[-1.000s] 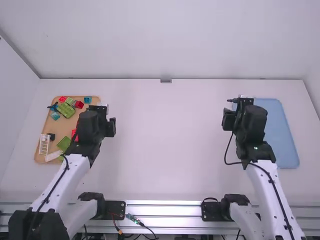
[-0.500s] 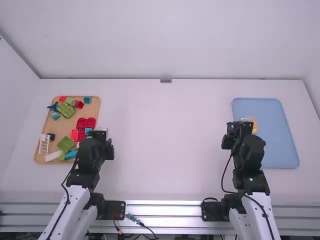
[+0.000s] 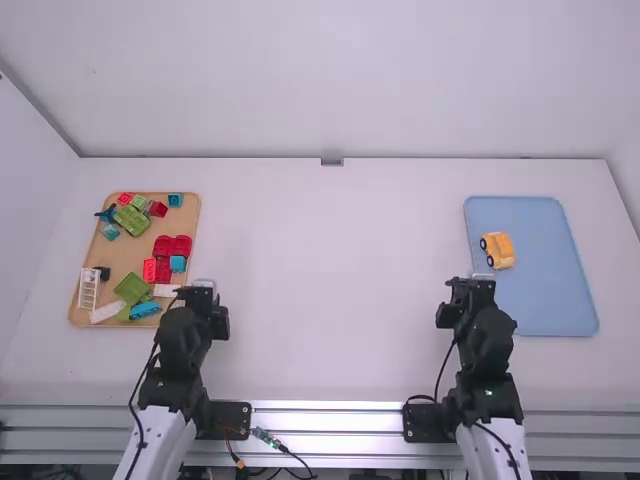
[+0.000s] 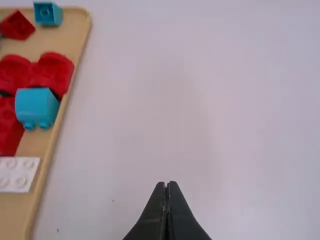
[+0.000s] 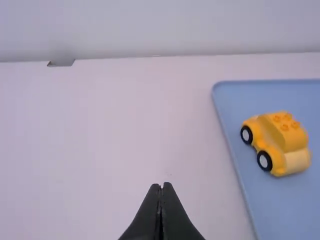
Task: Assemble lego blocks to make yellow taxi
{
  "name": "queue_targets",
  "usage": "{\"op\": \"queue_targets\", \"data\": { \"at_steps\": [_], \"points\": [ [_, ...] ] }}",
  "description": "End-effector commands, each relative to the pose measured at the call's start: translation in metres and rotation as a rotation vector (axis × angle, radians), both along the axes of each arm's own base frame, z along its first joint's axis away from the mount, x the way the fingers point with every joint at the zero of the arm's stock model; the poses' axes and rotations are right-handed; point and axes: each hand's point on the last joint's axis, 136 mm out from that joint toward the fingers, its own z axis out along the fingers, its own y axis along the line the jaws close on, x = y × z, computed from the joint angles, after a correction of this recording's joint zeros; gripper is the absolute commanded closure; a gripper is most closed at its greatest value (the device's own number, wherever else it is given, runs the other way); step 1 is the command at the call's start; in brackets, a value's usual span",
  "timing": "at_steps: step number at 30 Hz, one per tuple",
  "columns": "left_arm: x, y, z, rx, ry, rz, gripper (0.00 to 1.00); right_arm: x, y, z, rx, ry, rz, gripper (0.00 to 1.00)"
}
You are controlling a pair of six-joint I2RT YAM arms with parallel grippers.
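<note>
A yellow taxi (image 3: pixel 497 250) of joined blocks stands on its wheels on the blue tray (image 3: pixel 548 300); the right wrist view shows the taxi (image 5: pixel 282 140) with studs on its roof. My right gripper (image 3: pixel 470 282) is over the table, left of that tray and nearer the camera than the taxi; in its wrist view the right gripper (image 5: pixel 159 186) is shut with nothing held. Just right of the wooden tray is my left gripper (image 3: pixel 203 286); the left wrist view has the left gripper (image 4: pixel 167 185) shut on nothing.
The wooden tray (image 3: pixel 118 262) at the left holds red, green, blue and white blocks, among them a blue block (image 4: pixel 36 107) and a white plate (image 4: pixel 18 174). A back wall (image 3: pixel 340 90) rises behind the table (image 3: pixel 330 270).
Both arms have drawn back toward their bases, the right one also slightly leftward. The taxi and the blocks near the wooden tray's right side have come into sight from behind the arms.
</note>
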Motion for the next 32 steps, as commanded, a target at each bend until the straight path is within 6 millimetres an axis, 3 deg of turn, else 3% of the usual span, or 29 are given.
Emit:
{"op": "queue_targets", "data": {
  "at_steps": [1,4,24,32],
  "points": [
    [0.0,0.0,0.005,0.001,-0.03,0.0,1.0,-0.003,0.0,-0.01,0.003,-0.002,-0.003,1.0],
    [0.002,0.0,0.014,0.001,-0.074,0.0,1.0,-0.006,0.0,-0.019,0.003,-0.006,-0.003,1.0],
    [0.003,0.0,0.072,0.001,-0.328,0.0,1.0,-0.007,0.0,0.034,0.004,-0.24,-0.003,1.0],
    [0.002,0.0,0.083,0.001,-0.374,0.0,1.0,-0.007,0.0,0.038,0.004,-0.253,-0.003,1.0]
  ]
}}
